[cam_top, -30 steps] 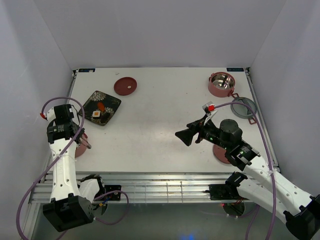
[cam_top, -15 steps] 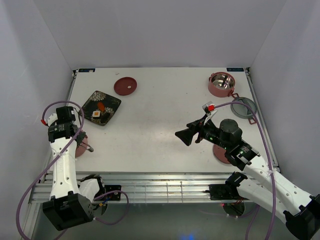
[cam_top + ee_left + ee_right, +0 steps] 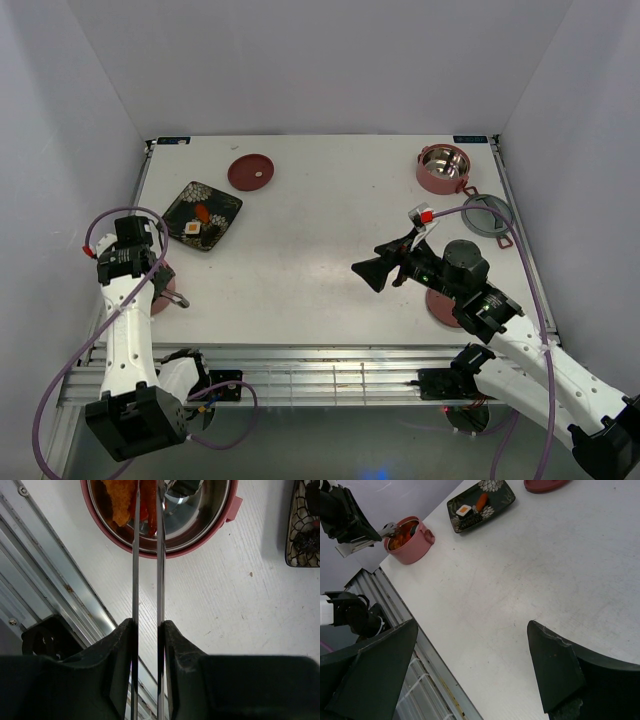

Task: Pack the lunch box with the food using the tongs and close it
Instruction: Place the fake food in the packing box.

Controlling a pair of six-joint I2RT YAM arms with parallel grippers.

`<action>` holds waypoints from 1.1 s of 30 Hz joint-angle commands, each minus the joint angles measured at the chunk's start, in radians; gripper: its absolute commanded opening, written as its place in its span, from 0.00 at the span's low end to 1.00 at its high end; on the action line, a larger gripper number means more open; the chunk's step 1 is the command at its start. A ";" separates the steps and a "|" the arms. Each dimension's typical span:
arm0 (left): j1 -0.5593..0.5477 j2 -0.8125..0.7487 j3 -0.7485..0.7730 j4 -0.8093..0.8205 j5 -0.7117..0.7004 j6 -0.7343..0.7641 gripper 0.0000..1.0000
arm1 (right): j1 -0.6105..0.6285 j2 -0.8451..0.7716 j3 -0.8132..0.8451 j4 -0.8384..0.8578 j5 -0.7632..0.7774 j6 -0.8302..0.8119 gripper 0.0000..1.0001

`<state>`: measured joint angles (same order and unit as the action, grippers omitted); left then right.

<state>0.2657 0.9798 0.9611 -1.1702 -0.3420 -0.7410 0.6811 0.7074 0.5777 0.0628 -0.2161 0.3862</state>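
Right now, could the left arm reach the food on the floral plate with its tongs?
Probably yes: the left hand holds the tongs over the near tier, and the plate lies just beyond, only bare table between.

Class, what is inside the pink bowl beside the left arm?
An orange piece and a red piece lie inside, with the tongs reaching in over them. Part of the bowl is cut off in the wrist view, so more may be there.

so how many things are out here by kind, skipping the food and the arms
dusty-red round steel-lined bowl tiers: 2
flat dark-red round lids: 2
dark square floral plate: 1
grey round ring: 1
thin silver metal tongs: 1
total: 7
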 commanded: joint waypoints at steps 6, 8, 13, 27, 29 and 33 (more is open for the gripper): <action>0.004 -0.055 0.053 -0.005 -0.023 0.002 0.57 | 0.005 -0.016 0.014 0.038 -0.003 0.000 0.95; 0.003 -0.053 0.062 -0.008 -0.019 0.002 0.57 | 0.005 -0.013 0.013 0.039 -0.003 0.000 0.95; 0.003 -0.062 0.114 -0.013 0.008 0.012 0.55 | 0.005 -0.008 0.011 0.038 0.009 -0.003 0.95; 0.000 0.035 0.249 0.260 0.483 0.284 0.50 | 0.005 0.078 0.076 0.008 0.064 -0.029 0.95; -0.014 0.065 0.245 0.316 0.503 0.292 0.50 | 0.005 0.105 0.093 -0.011 0.079 -0.033 0.95; -0.080 0.147 0.241 0.394 0.485 0.308 0.50 | 0.005 0.130 0.108 -0.012 0.113 -0.033 0.95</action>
<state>0.2306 1.1069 1.1912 -0.8856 0.0895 -0.4702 0.6811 0.8295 0.6353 0.0433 -0.1455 0.3725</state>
